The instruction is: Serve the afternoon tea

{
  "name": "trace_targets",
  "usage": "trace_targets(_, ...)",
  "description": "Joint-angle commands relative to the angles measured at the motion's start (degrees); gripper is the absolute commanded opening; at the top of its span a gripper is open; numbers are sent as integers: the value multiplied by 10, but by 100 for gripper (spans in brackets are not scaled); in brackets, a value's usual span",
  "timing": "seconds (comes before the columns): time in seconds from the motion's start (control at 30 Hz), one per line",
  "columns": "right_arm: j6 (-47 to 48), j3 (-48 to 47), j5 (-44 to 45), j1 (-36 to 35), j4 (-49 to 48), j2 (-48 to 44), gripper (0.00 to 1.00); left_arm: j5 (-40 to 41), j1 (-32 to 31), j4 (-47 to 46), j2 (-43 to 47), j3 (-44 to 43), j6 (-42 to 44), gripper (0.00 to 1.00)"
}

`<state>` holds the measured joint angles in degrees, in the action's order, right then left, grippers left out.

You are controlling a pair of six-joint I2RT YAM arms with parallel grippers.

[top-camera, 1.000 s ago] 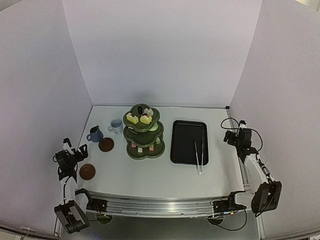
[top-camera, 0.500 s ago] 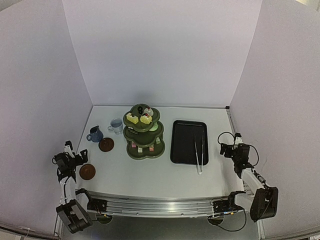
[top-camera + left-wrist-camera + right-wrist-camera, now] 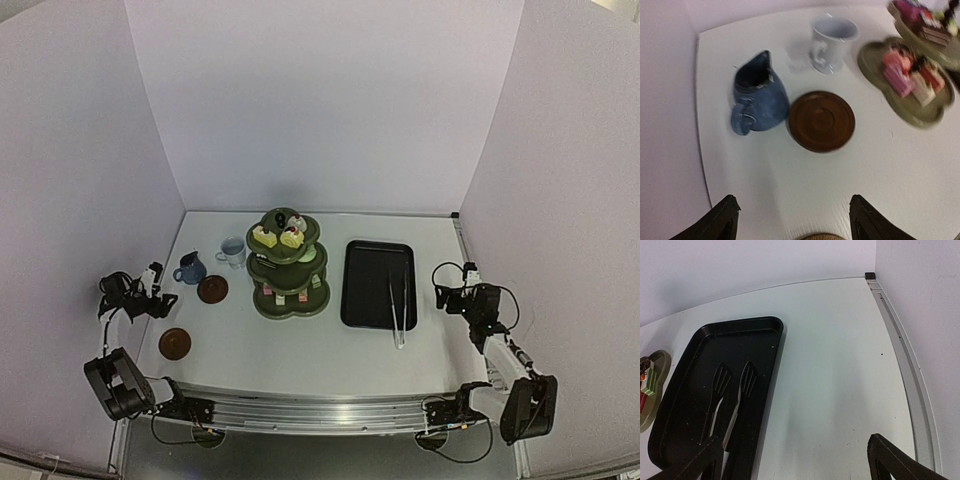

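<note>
Your left gripper (image 3: 793, 201) gapes empty: grip the dark blue ceramic pitcher (image 3: 757, 95) ahead-left, avoiding the round brown saucer (image 3: 821, 121) dead ahead; right gripper (image 3: 795, 441) gapes too.

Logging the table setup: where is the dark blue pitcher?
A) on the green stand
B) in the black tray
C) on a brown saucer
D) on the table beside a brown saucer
D: the dark blue pitcher stands on the table beside an empty brown saucer.
</note>
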<state>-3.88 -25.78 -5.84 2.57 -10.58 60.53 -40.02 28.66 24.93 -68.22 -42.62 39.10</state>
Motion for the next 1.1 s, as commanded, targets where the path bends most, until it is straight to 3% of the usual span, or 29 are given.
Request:
trace_targets(0.0, 22, -37, -38, 0, 29, -23, 98, 76, -17, 244, -34, 0, 374, 74)
trace_targets(0.17, 30, -57, -55, 0, 52, -33, 97, 152, -12, 308, -66, 3, 528, 84)
trace_targets(0.33, 24, -59, -68, 0, 55, -50, 97, 197, -11, 294, -97, 0, 541, 82)
trace_targets(0.57, 17, -49, -61, 0, 74, -98, 97, 265, -14, 168, -111, 57, 559, 83)
trace_targets(0.73, 14, -59, -68, 0, 95, -109, 97, 224, -18, 146, -131, 17, 480, 83)
trace_targets(1.07, 21, -64, -72, 0, 106, -111, 97, 156, -3, 286, -176, -103, 497, 80)
